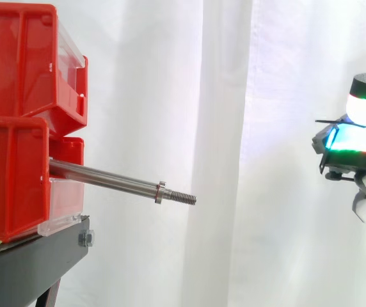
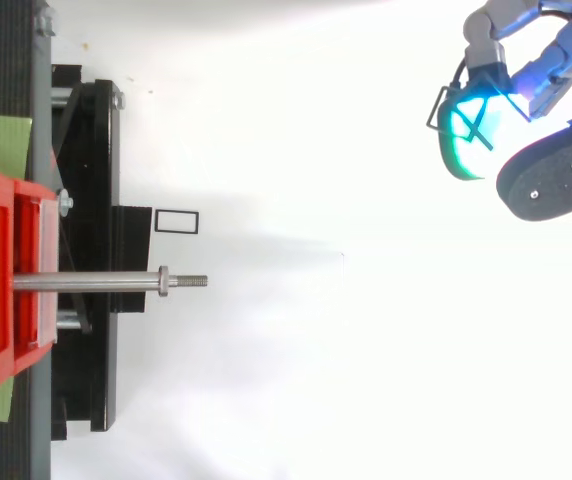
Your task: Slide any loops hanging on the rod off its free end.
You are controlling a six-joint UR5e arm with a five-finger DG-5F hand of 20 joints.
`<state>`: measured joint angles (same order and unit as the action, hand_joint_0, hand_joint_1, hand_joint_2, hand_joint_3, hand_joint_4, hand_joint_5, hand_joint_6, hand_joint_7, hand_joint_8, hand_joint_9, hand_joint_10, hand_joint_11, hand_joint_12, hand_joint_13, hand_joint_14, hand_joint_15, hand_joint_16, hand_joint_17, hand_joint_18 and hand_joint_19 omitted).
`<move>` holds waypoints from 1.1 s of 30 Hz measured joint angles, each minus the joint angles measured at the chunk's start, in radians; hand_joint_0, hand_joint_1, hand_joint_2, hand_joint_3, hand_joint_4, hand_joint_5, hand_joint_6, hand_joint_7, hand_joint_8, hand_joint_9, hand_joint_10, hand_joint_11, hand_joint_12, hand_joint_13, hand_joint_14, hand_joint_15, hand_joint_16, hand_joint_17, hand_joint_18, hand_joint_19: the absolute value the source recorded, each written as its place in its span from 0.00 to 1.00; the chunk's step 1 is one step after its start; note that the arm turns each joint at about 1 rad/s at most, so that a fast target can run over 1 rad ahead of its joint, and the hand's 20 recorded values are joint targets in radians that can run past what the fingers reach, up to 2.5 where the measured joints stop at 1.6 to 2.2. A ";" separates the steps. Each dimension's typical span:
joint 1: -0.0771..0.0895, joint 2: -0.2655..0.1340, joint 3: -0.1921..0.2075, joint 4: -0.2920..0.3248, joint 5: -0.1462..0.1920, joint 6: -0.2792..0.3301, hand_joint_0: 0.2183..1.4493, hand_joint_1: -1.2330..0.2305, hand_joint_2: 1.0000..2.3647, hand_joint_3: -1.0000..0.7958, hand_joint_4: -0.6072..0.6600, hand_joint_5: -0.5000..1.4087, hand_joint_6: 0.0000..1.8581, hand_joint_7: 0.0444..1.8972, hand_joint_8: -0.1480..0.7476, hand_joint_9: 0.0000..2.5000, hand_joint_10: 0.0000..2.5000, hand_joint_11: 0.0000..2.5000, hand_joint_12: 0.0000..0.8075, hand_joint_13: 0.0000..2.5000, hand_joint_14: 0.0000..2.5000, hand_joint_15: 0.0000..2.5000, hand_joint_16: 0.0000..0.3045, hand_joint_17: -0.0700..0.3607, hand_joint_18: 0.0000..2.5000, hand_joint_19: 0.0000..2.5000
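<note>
Currently | rod (image 1: 106,177) is seen jutting from the red bins (image 1: 16,115) on the black stand (image 1: 36,265), threaded free end outward | hand (image 1: 352,139) is held well apart from that end, slightly higher | it is partly open

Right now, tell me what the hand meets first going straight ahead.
Nothing nearby: the hand points left over open space, above and beside the rod; it might reach the red bins, depth unclear.

You see the side view level across the rod (image 1: 106,178); the top view looks down; both share rod and hand (image 1: 362,137).
</note>
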<state>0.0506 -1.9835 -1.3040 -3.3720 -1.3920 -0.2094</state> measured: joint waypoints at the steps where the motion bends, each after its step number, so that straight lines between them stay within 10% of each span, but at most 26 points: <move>1: 0.000 0.000 0.000 0.007 0.000 0.000 0.35 0.34 0.01 0.37 0.55 0.14 0.44 0.64 0.46 0.31 0.01 0.18 0.31 0.33 0.00 0.06 0.15 0.41 0.33 0.13; 33: 0.000 0.000 0.000 0.151 0.001 -0.001 0.34 0.33 0.01 0.37 0.57 0.15 0.43 0.67 0.48 0.31 0.01 0.18 0.35 0.32 0.00 0.06 0.16 0.42 0.32 0.12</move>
<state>0.0506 -1.9835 -1.3040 -3.2207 -1.3913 -0.2104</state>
